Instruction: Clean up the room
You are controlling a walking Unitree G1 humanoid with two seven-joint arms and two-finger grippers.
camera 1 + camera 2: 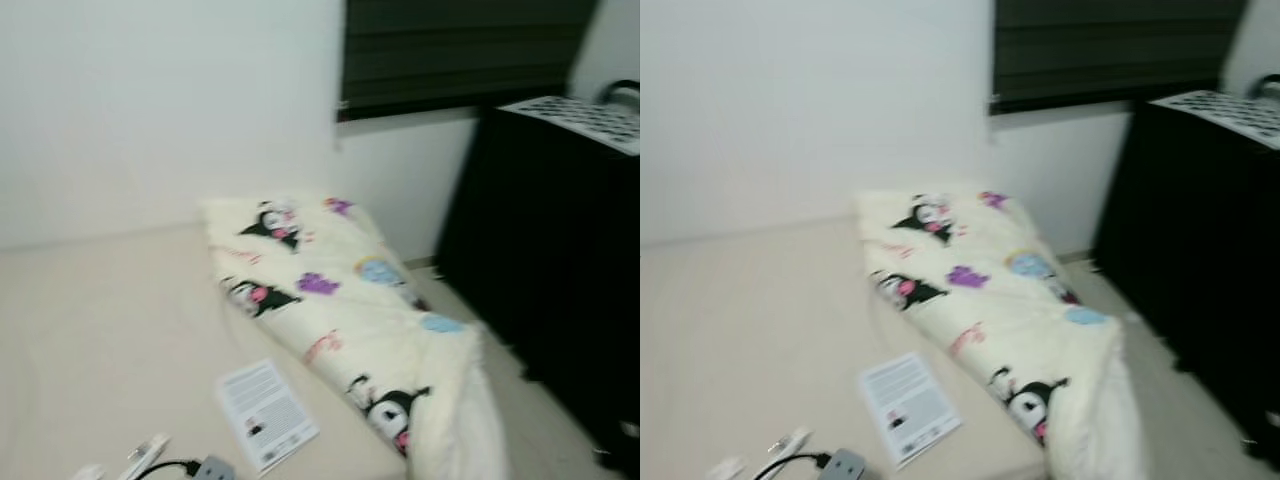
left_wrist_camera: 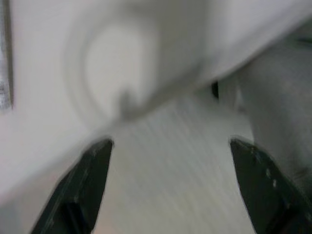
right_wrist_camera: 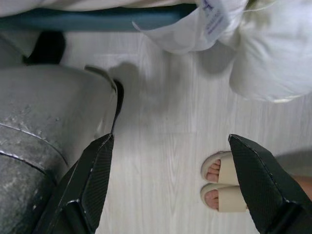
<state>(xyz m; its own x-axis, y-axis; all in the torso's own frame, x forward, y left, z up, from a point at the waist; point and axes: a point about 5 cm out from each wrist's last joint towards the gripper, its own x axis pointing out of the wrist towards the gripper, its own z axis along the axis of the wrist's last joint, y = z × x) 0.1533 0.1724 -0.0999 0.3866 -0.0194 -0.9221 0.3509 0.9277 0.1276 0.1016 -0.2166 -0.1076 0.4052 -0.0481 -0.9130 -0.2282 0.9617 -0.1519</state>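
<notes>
While both arms hang low over the floor, left gripper [image 2: 165, 190] and right gripper [image 3: 170, 185] spread wide and empty, the robot seems to be surveying; next, approach the leaflet [image 1: 265, 413] and cartoon-print quilt [image 1: 340, 310] on the bed [image 1: 100, 340].

I see a cream cartoon-print blanket [image 1: 990, 300] folded along the bed [image 1: 740, 330]. Just beside the blanket lies a printed leaflet [image 1: 908, 405]; nearer to me, my own grey wrist camera. Beyond the blanket stands a black cabinet [image 1: 1200, 250].
</notes>
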